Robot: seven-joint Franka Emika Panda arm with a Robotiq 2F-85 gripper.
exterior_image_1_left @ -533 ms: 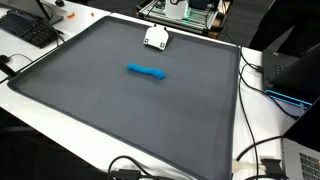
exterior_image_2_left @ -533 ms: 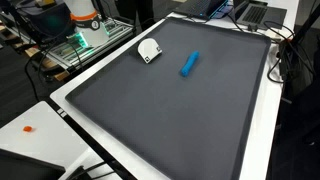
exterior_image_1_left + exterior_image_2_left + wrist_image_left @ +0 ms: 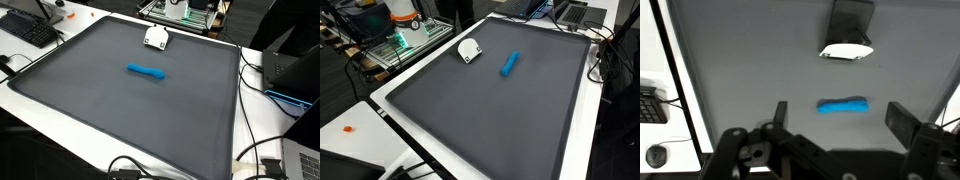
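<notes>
A blue elongated object lies near the middle of a dark grey mat, and it shows in both exterior views. A white object with a dark part sits near the mat's far edge. In the wrist view my gripper is open and empty, high above the mat, with its two fingers framing the blue object. The white object lies beyond it. Part of the arm shows at the upper left of the second exterior view.
A black keyboard lies on the white table beside the mat, also in the wrist view. An equipment frame stands by the far edge. Laptops and cables lie along one side. A small orange item sits on the table.
</notes>
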